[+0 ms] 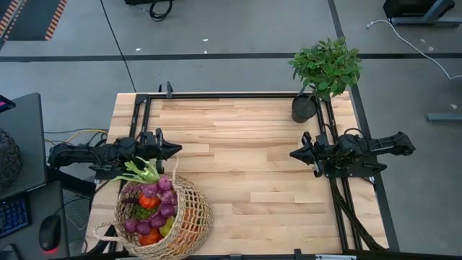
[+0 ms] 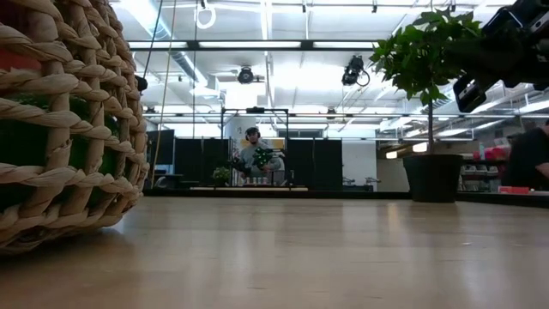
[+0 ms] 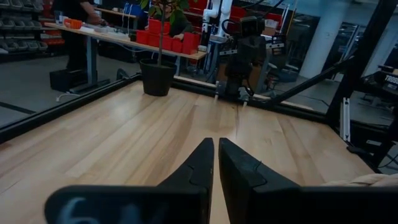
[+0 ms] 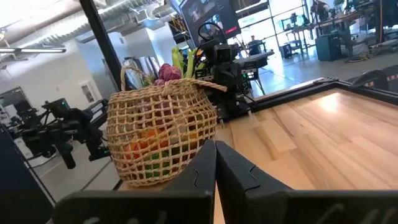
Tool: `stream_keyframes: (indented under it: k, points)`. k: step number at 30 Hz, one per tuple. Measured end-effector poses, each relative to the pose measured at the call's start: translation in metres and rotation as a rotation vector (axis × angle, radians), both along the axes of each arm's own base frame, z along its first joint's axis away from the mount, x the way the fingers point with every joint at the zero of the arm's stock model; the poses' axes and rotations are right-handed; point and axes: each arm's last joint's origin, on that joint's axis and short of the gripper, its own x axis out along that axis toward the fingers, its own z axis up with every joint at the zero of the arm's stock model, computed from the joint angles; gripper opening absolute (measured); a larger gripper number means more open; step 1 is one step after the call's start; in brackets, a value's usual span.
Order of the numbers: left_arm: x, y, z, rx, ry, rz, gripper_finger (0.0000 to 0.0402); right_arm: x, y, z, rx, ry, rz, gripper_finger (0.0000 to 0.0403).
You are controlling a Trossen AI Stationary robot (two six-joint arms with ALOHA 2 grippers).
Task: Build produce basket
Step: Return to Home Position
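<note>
The tan woven basket [image 1: 164, 217] stands on its base at the table's near left corner, filled with produce [image 1: 151, 206]: purple onions, a leek, orange and green pieces. It also shows in the right wrist view [image 4: 161, 134] and at the left of the low view [image 2: 64, 120]. My left gripper [image 1: 178, 150] is shut, level above the table's left side, just beyond the basket, with nothing in it [image 3: 216, 155]. My right gripper [image 1: 293, 154] is shut at the table's right side, pointing toward the basket, with nothing in it [image 4: 215, 155].
A leafy plant in a black pot [image 1: 317, 79] stands at the table's far right corner. A black frame [image 1: 216, 95] runs along the table's edges. The bare wood [image 1: 245, 159] between the two grippers is free. People work at benches in the room behind.
</note>
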Motion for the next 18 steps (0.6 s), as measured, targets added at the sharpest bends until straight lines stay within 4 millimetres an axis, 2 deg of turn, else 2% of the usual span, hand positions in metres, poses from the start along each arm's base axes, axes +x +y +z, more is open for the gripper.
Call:
stream_keyframes:
  k: [8,18]
  points:
    - [0.0000,0.0000,0.0002,0.000,-0.002,0.000,0.0040,0.0000,0.0000,0.0000,0.000,0.000,-0.001,0.0015]
    - [0.0000,0.0000,0.0002,0.000,-0.003,0.000,0.0028,0.0000,0.0000,0.0000,0.001,0.000,-0.001,0.0016]
